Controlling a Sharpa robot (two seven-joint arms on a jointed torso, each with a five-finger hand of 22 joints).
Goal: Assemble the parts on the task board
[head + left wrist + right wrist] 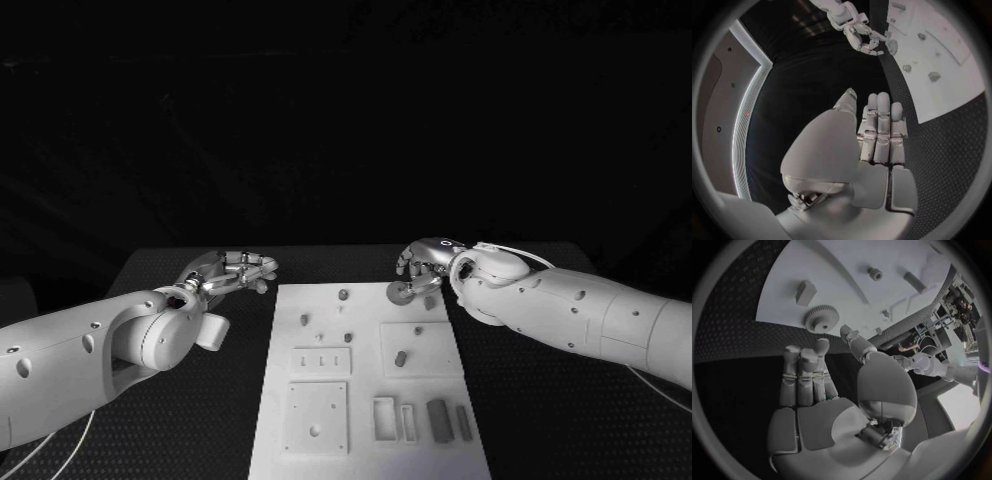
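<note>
The white task board (pixel 368 440) lies in the middle of the table. A grey gear (pixel 401 291) lies flat at its far right edge, also seen as the gear (pixel 821 319) and the gear (pixel 892 46). My right hand (pixel 428 264) is down at that corner, and the right hand (pixel 811 375) has its fingers straight, tips just short of the gear, holding nothing. Off the board's far left corner my left hand (pixel 231 272) hangs over the black table. The left hand (pixel 876 135) is partly curled and holds nothing. Small pegs (pixel 343 295) stand on the board.
Two square plates (pixel 320 362) sit in the board's left half, and two bars (pixel 440 420) lie flat at its near right. A small block (pixel 806 291) and a round piece (pixel 874 273) lie on either side of the gear. Black matting (pixel 173 430) flanks the board.
</note>
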